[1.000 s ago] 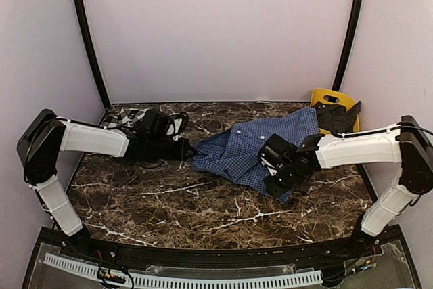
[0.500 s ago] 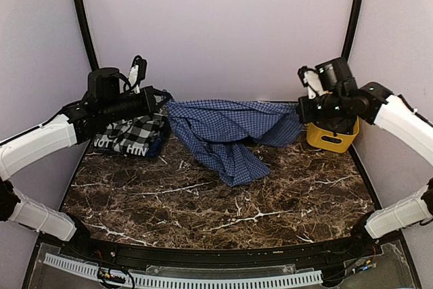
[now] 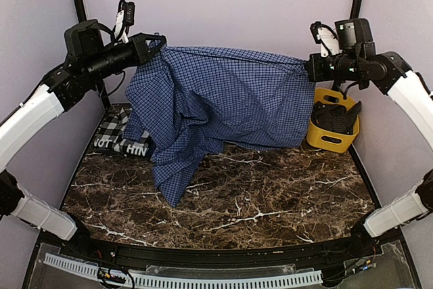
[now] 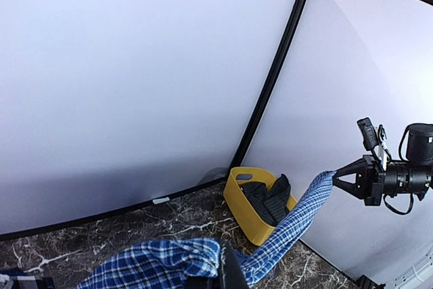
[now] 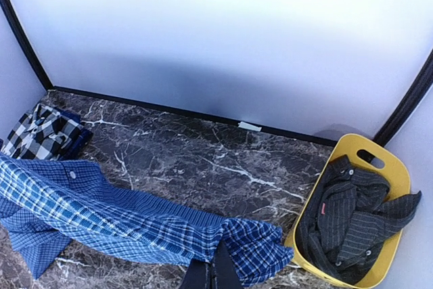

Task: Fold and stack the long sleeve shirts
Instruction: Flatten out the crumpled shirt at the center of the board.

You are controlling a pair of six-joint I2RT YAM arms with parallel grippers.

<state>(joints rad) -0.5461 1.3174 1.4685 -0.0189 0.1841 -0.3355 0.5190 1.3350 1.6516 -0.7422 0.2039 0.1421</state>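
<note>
From the sides, the left end effector (image 3: 157, 44) and right end effector (image 3: 308, 67) pinch shut on the blue shirt (image 3: 223, 99), spreading it over the tabletop (image 3: 270, 194), probably to flatten it for folding; the left wrist view shows it spanning between them, and the right wrist view shows the plaid shirt (image 5: 40, 133) lying back-left.

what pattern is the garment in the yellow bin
Dark grey with thin pale stripes; the garment in the yellow bin shows best in the right wrist view.

Yellow bin (image 3: 329, 142) with dark garment (image 3: 336, 116)
</note>
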